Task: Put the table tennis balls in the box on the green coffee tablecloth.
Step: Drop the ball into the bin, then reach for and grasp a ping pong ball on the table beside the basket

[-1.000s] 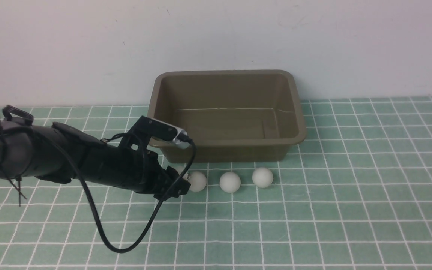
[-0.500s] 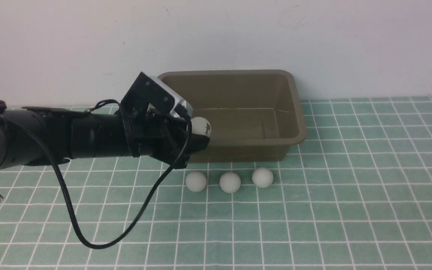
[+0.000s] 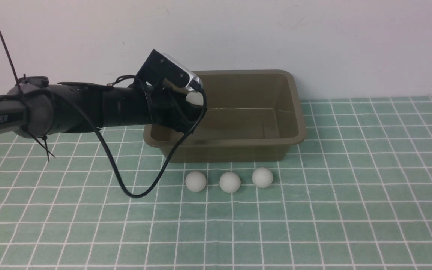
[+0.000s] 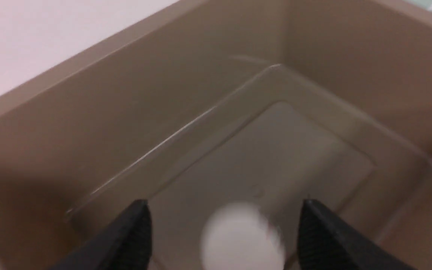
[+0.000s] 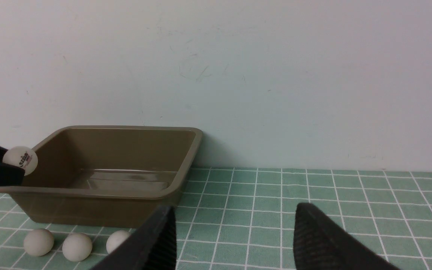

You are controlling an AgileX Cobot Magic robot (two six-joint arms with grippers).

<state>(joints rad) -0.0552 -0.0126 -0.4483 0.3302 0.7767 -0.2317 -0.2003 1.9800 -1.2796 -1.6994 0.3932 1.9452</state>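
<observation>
The olive-brown box (image 3: 238,141) stands on the green checked tablecloth (image 3: 313,210) by the wall. My left gripper (image 3: 195,108) hangs over the box's left end. In the left wrist view its jaws (image 4: 225,202) are spread wide. A blurred white ball (image 4: 240,236) sits between them with a gap on each side, above the box floor (image 4: 276,150). That ball (image 3: 194,98) has a dark mark in the right wrist view (image 5: 20,159). Three more balls (image 3: 195,181) (image 3: 230,182) (image 3: 262,177) lie in a row before the box. My right gripper (image 5: 234,207) is open and empty, high over the cloth.
A white wall (image 3: 313,45) rises right behind the box. The left arm's black cable (image 3: 137,193) loops down to the cloth left of the three balls. In the right wrist view the box (image 5: 88,192) and the balls (image 5: 77,246) lie off to one side.
My left gripper rose from the cloth with the leftmost ball and carried it back over the box's left end. The three other balls have not moved.
</observation>
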